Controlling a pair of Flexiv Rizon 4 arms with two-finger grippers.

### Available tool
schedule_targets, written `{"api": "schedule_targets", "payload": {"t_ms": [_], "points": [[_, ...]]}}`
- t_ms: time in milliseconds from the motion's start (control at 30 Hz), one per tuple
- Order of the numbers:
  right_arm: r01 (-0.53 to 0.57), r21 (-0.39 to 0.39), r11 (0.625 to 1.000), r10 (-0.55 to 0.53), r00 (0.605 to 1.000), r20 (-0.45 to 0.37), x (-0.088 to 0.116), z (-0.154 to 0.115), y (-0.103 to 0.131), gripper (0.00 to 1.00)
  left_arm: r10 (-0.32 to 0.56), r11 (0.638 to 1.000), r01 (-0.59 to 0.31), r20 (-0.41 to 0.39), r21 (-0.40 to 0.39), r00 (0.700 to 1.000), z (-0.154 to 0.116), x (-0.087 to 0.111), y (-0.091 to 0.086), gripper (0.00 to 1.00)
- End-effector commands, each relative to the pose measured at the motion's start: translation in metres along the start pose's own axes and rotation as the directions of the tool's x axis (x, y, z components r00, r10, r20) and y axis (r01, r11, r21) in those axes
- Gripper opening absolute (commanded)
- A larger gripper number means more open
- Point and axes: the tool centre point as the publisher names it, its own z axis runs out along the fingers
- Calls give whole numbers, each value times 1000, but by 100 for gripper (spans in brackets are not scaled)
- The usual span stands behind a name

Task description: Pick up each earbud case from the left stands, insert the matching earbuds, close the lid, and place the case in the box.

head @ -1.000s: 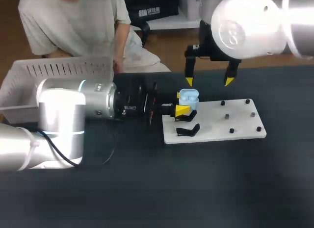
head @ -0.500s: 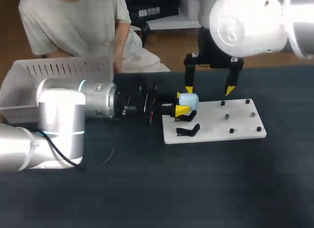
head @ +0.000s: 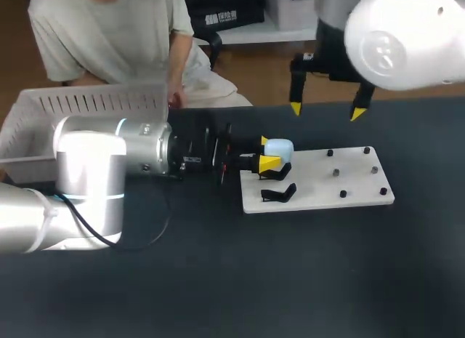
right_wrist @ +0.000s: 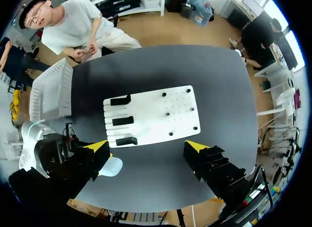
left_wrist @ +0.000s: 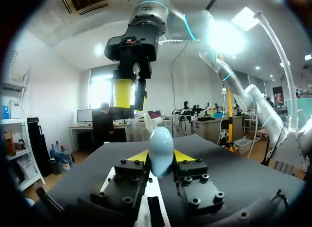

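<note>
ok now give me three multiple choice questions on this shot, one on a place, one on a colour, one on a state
1. Where is the earbud case?
A) in the basket
B) between the left gripper's fingers
C) lying flat on the white board

2. What colour is the case?
A) light blue
B) red
C) black

3. How is the right gripper?
A) shut on the case
B) shut on a stand
C) open and empty

Answers: 1 B, the yellow tips press it from both sides. 2 A, it shows pale blue in every view. 3 C, its fingers stand wide apart near the far edge of the table with nothing between them.
</note>
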Motion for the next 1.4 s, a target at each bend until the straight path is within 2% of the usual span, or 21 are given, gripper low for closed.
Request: {"api": "schedule_targets", "payload": {"t_ms": [33,200,333,400,433,500,567,667,767,1000,1267,1300,1367,1400], "points": [[-57,-67,996,66,988,143,12,-14,-39,100,-1,998,-2,-45,-57,999,-35,-11,-7,0],[-57,-67,996,66,988,143,12,-14,-39,100,-35,979,10,-118,-204,992,-96,-12,-4,0],[-57,-67,996,66,988,143,12,-14,-39,100,-89,936,45,-111,-348,990,-149,-9,7,0],[-57,-67,996,66,988,143,12,-14,-39,100,-98,926,53,-102,-373,990,-169,-5,13,0],[-57,-67,996,66,988,143,12,-14,-39,100,-109,915,40,-149,-402,983,-185,1,19,0],[-57,-67,996,66,988,143,12,-14,-39,100,-143,885,63,-141,-461,980,-214,7,30,0],[-57,-67,996,66,988,143,12,-14,-39,100,-158,858,43,-183,-512,970,-236,11,39,0],[-57,-67,996,66,988,143,12,-14,-39,100,-192,804,33,-207,-593,959,-272,16,56,0],[-57,-67,996,66,988,143,12,-14,-39,100,-219,769,34,-214,-638,952,-297,21,73,0],[-57,-67,996,66,988,143,12,-14,-39,100,-248,729,8,-254,-684,935,-330,29,107,0],[-57,-67,996,66,988,143,12,-14,-39,100,-249,728,-40,-318,-684,915,-344,30,120,0],[-57,-67,996,66,988,143,12,-14,-39,100,-249,725,-47,-326,-687,912,-346,29,120,3],[-57,-67,996,66,988,143,12,-14,-39,100,-252,714,-51,-324,-699,912,-351,25,120,34],[-57,-67,996,66,988,143,12,-14,-39,100,-252,711,-60,-333,-701,909,-352,24,119,46]]}}
